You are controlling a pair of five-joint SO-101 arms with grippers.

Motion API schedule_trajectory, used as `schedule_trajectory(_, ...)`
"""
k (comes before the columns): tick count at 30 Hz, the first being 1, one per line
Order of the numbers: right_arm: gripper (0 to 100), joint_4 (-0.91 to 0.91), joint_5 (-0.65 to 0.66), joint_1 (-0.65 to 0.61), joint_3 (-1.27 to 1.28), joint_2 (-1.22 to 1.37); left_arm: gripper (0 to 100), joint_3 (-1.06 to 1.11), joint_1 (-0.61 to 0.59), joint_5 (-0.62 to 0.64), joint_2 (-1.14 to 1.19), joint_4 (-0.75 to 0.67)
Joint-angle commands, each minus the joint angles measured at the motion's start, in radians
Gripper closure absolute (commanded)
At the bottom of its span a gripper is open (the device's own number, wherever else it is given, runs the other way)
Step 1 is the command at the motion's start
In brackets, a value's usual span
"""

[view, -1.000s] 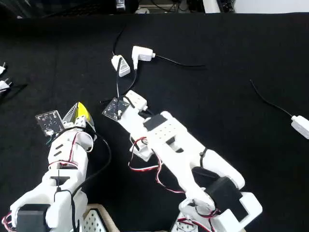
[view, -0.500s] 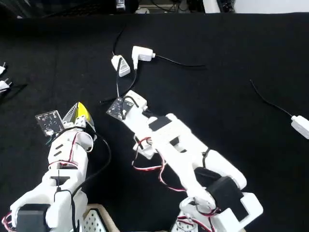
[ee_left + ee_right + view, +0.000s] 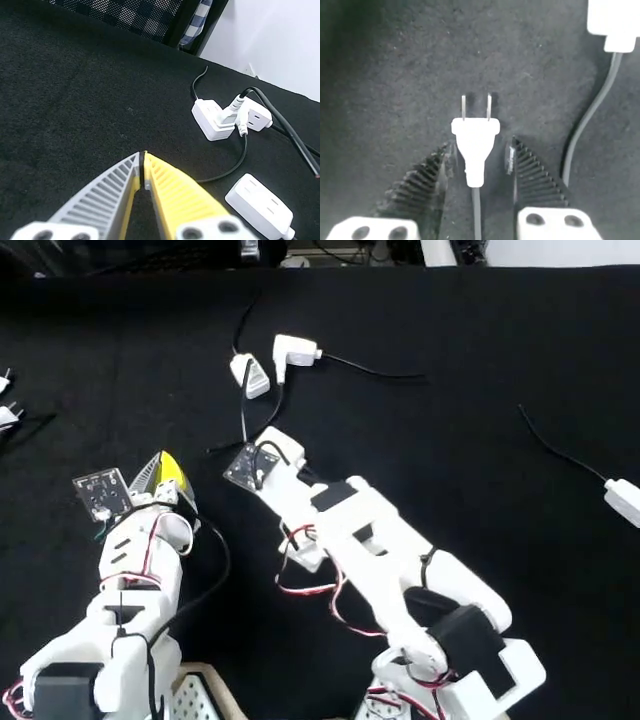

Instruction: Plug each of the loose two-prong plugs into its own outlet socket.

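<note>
Plug (image 3: 475, 142) lies on the cloth (image 3: 380, 60) between the spread fingers of the right gripper (image 3: 480, 148), not yet pinched. Another plug (image 3: 231, 111) looks seated in an outlet (image 3: 211, 120) (left gripper (image 3: 143, 162) pressed together, empty).

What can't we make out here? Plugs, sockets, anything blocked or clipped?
- High view: the plug between the open fingers of the right gripper is covered by that arm's wrist.
- Right wrist view: the socket is cut by the picture's edge, so its slots are unseen.
- High view: the edge plugs are clipped and too small to count prongs.
- High view: the far socket is clipped by the right edge.
</note>
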Motion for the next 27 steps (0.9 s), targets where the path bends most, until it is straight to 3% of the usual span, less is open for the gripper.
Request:
schedule_trajectory(1, 84.0, 0.000, 0.008, 0.011, 0.001, -0.004, 97, 0.016, 0.012, 0.008, -0.003, 0.003)
schedule_trajectory(4, 85.5, -0.003, 0.008, 0.011, -0.005, 0.012, 97, 0.016, 0.012, 0.008, -0.003, 0.003)
schedule_trajectory(9, 99.0, 0.040, 0.002, 0.011, -0.088, 0.099, 97, 0.016, 0.004, 0.008, -0.003, 0.003)
schedule_trajectory(18, 98.7, 0.106, 0.002, 0.012, -0.186, 0.197, 97, 0.016, 0.007, 0.008, -0.003, 0.003)
schedule_trajectory(27, 98.7, 0.198, -0.011, -0.021, -0.193, -0.056, 97, 0.015, 0.013, 0.012, -0.014, -0.008)
